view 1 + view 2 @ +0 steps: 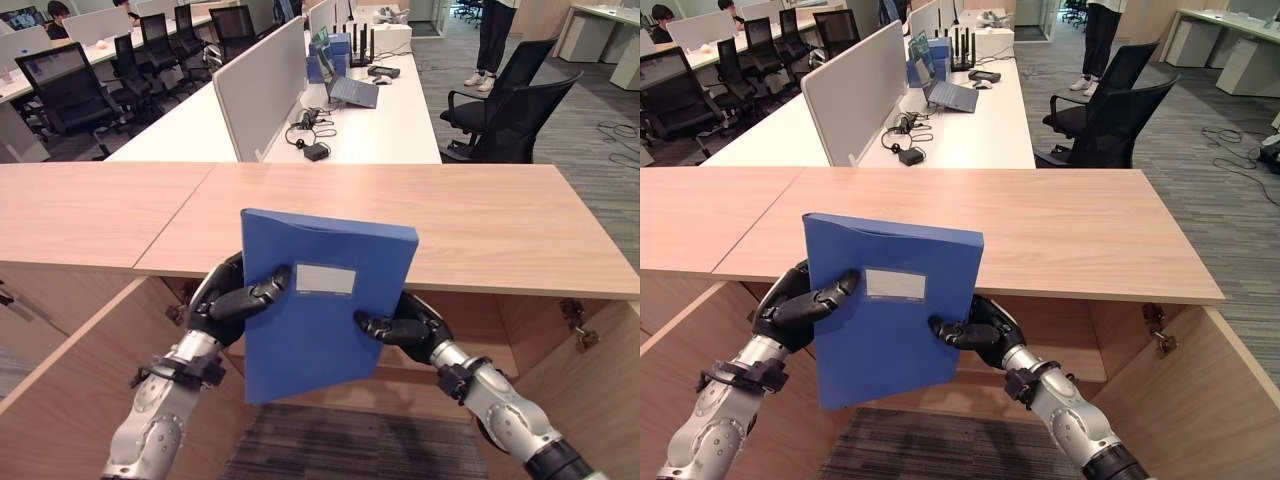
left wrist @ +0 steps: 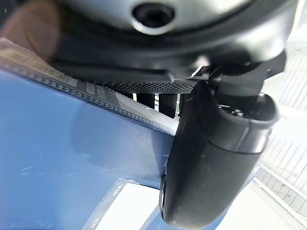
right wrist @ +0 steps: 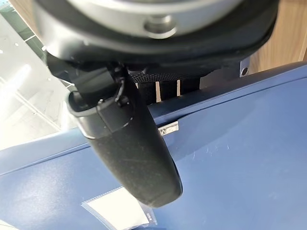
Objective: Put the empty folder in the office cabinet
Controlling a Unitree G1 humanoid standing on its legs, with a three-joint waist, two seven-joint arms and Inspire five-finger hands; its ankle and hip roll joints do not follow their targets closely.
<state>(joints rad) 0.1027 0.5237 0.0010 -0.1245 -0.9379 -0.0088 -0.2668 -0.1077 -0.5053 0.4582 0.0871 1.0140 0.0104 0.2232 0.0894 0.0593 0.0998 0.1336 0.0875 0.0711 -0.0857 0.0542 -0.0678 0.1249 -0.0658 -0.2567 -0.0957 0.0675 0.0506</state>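
Blue folder (image 1: 318,300) is standing upright before the open wooden cabinet (image 1: 70,400), both the left robot hand (image 1: 232,302) and right robot hand (image 1: 403,330) clamping its side edges.

The cabinet (image 1: 520,330) stood open under the bench (image 1: 480,225), both doors (image 1: 70,400) swung wide, so the way in was clear. The blue folder (image 1: 315,310) itself covered part of that opening.

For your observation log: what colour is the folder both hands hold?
Blue folder, with a pale label; clearest in the left eye view.
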